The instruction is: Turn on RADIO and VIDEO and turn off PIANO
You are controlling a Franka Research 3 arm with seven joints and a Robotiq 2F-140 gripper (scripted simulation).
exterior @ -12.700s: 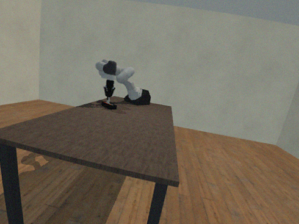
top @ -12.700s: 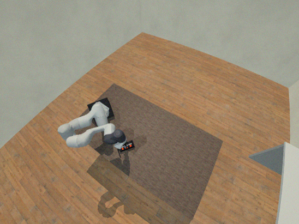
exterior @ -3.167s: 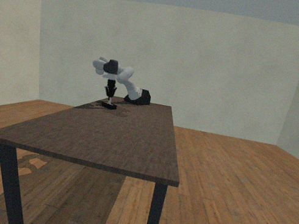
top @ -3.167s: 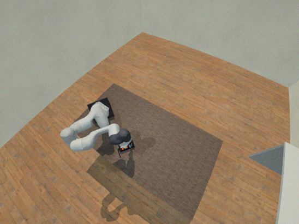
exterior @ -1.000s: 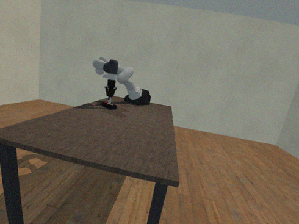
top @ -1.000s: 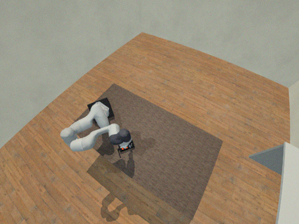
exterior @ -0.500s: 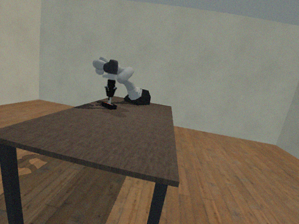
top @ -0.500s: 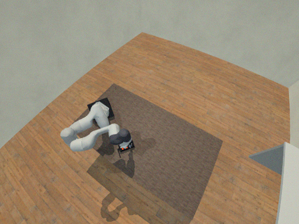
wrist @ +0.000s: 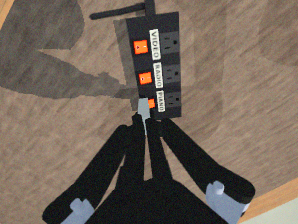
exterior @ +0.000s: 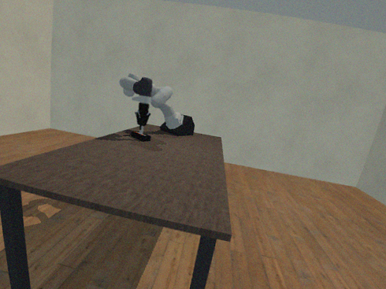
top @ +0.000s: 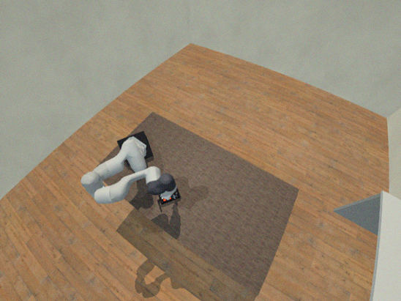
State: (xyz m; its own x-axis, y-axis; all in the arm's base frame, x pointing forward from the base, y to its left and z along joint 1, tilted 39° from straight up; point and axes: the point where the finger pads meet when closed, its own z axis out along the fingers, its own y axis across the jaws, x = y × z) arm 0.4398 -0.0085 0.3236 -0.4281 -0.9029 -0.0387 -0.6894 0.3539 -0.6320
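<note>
A black power strip [wrist: 155,65] [top: 170,200] [exterior: 141,137] lies flat on the brown table, right way up, with three orange switches beside white labels. In the wrist view the VIDEO switch [wrist: 140,47] is farthest from me, the RADIO switch [wrist: 145,78] is in the middle and the PIANO switch [wrist: 151,104] is nearest. My gripper [wrist: 144,105] [exterior: 141,127] is shut with nothing between the fingers. Its grey fingertips point straight down and rest at the left edge of the PIANO switch, partly covering it. I cannot tell which way each switch is rocked.
The strip's black cord [wrist: 120,11] runs off to the far left. The robot base [top: 138,145] [exterior: 180,126] stands on the table behind the strip. The table's near edge [wrist: 277,197] shows at the lower right of the wrist view.
</note>
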